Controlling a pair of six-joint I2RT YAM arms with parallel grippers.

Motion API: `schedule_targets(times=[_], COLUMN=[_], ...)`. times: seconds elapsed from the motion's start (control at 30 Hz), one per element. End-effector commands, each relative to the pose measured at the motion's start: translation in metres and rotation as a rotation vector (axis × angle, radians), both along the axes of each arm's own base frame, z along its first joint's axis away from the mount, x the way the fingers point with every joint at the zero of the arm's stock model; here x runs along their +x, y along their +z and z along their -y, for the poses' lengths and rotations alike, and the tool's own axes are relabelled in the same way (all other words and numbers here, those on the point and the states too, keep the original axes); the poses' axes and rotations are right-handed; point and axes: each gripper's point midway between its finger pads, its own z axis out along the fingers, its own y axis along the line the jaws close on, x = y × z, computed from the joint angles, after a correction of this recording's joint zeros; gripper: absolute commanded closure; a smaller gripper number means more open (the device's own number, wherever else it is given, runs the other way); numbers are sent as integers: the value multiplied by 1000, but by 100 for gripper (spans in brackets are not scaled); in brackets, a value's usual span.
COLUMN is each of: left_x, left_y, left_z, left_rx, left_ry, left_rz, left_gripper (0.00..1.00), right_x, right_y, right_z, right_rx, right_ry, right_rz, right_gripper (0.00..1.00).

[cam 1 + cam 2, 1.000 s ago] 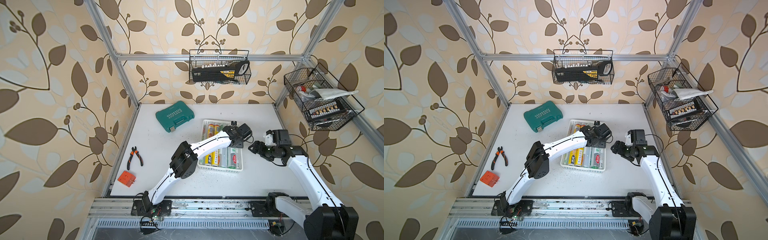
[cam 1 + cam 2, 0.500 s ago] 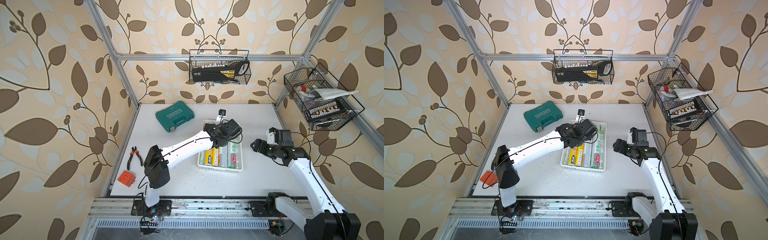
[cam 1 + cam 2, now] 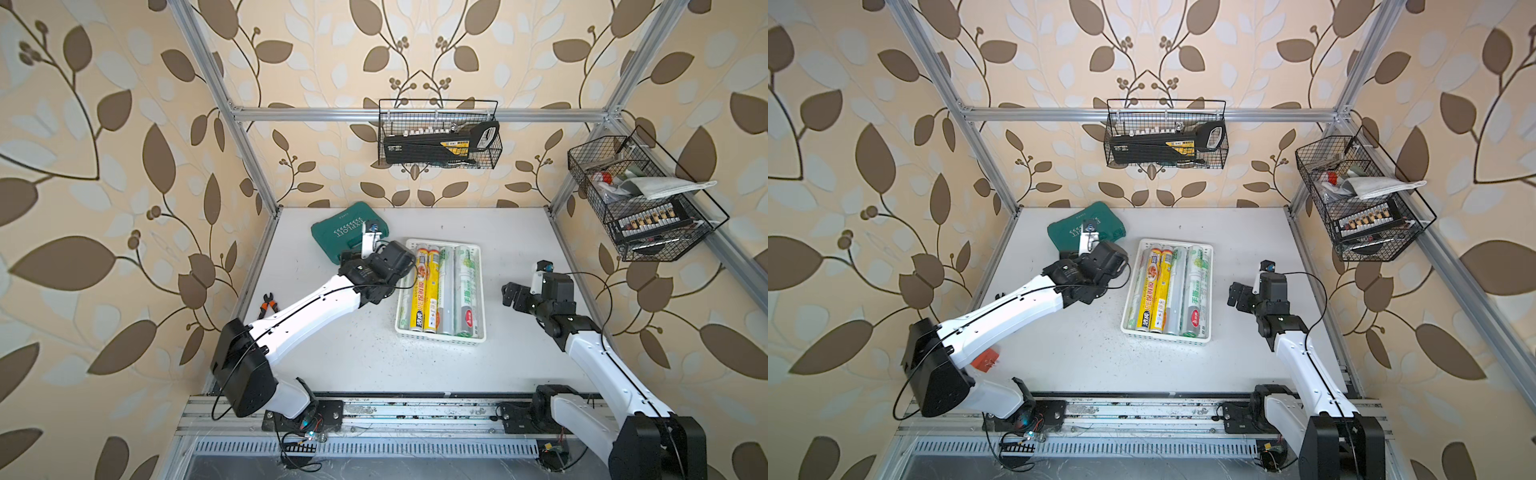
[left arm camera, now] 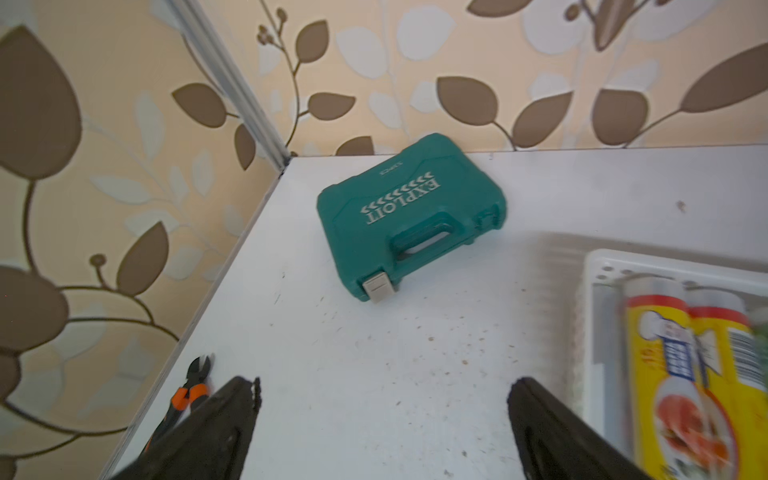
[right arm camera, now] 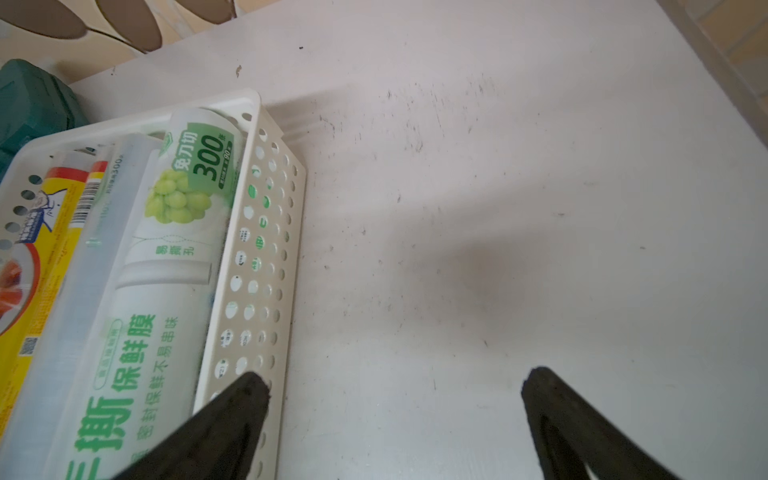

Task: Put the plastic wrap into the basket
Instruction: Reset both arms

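Plastic wrap (image 3: 428,291) fills the basket (image 3: 440,338); my wide-open, empty jaws at three and nine o'clock are clear of its walls.

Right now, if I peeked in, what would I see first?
Bright yellow and silvery rolls of plastic wrap, lying side by side in the white basket mid-table. Then the white left arm and right arm flanking it, jaws open and empty, and a green tool case near the back wall.

One basket (image 3: 440,340) holding plastic wrap (image 3: 420,291): two yellow rolls, three silvery-white showing; two wire baskets (image 3: 390,124), one green case (image 3: 336,232), one pliers (image 3: 268,307).
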Motion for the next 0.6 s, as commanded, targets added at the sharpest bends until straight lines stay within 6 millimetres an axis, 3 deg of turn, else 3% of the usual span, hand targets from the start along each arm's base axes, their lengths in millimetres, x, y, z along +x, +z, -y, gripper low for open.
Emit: schedule_targets(times=[0.0,0.17,0.33,0.57], left_x=[3,-2,-9,-15], left_y=[14,1,-26,-57], left_z=[-31,-85,-131,-164], left_rx=[-93,-114,-121,10], left_ry=[33,102,221,278], left_rz=[81,150,172,174], left_gripper=[1,1,1,1], right_x=[25,37,44,47], right_y=[29,23,25,23], right_z=[6,9,6,8], right_rx=[-78,-111,-140,-190], right_ry=[11,9,41,46], right_rz=[167,206,293,376], right_gripper=[1,1,1,1])
